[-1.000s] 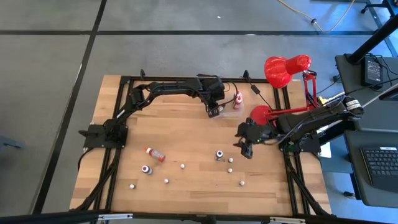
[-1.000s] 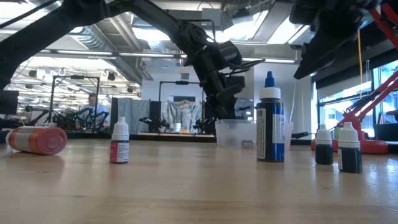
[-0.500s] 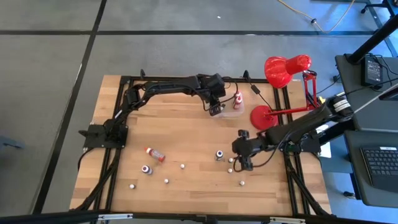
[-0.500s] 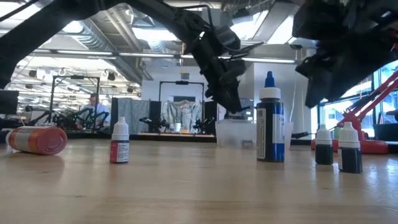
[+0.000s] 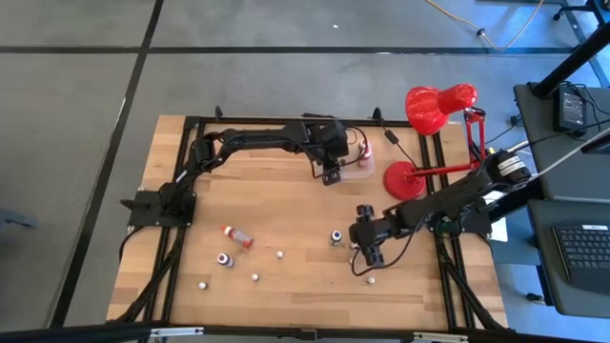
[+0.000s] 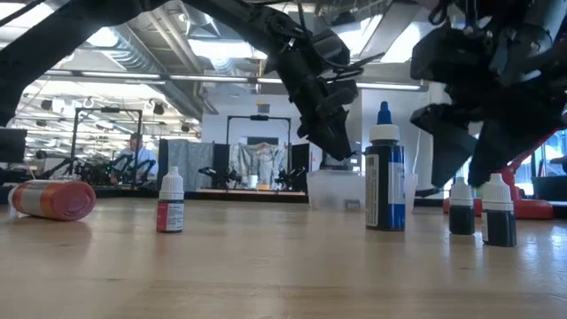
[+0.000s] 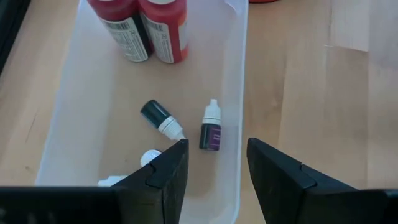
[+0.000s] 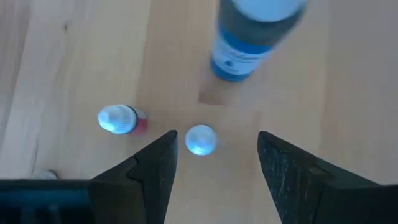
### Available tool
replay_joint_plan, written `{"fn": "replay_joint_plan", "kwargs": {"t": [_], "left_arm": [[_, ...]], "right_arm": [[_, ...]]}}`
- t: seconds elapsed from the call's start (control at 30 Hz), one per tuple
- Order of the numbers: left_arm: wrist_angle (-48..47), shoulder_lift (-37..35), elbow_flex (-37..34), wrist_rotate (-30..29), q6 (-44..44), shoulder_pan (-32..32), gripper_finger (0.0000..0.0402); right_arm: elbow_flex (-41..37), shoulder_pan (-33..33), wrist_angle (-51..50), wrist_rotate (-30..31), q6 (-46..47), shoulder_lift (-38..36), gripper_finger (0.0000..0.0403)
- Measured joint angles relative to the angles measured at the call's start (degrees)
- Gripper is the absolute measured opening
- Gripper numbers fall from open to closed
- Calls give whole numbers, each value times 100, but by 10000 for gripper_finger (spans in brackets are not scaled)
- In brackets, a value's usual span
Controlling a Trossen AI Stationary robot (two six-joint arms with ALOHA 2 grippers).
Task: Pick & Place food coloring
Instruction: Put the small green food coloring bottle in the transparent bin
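Observation:
Small food coloring bottles stand scattered on the wooden table. My right gripper [image 5: 366, 255] is open and hovers over two small dark bottles with white caps [image 6: 461, 208] [image 6: 499, 211]. In the right wrist view one white cap [image 8: 200, 139] lies between its open fingers [image 8: 216, 142]. A small red-labelled bottle [image 8: 118, 119] and a taller blue bottle [image 8: 249, 37] stand close by. My left gripper [image 5: 329, 174] is open and empty over the clear tub [image 7: 239, 93]. The tub holds two red bottles [image 7: 149, 31] and a few tiny ones [image 7: 211, 127].
A red bottle [image 5: 237, 235] lies on its side at the left, and further small bottles [image 5: 225, 259] [image 5: 255, 277] [image 5: 370, 280] stand toward the near edge. A red desk lamp [image 5: 434, 110] stands at the far right corner. A person [image 6: 133, 155] sits in the room beyond.
My right gripper has moved from beside the lamp base toward the table's near edge and a little left. It has come down over the small bottles next to the blue bottle and has stayed open.

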Motion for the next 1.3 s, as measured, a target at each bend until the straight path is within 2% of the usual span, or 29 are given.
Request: {"fn": "replay_joint_plan", "kwargs": {"t": [0.23, 0.7, 0.9, 1.03, 1.13, 1.3], "left_arm": [[-60, 0, 0, -1, 0, -29, 164], [-177, 0, 0, -8, 2, -26, 164], [-470, -154, -11, -15, 2, 21, 161], [-654, -601, -10, -32, 2, 166, 160], [-665, -941, -4, -38, 2, 241, 162], [-759, -1499, -1, -39, 190, 280, 164]], "right_arm": [[0, 0, 102, -106, -114, 419, 215], [2, -2, 237, -115, -75, 457, 76], [2, -89, -4, -115, 372, 159, 68], [2, -306, -564, 371, 557, -322, 70], [4, -583, -709, 1034, 736, -653, 71], [4, -1211, -85, 1922, 609, -837, 71]]}}
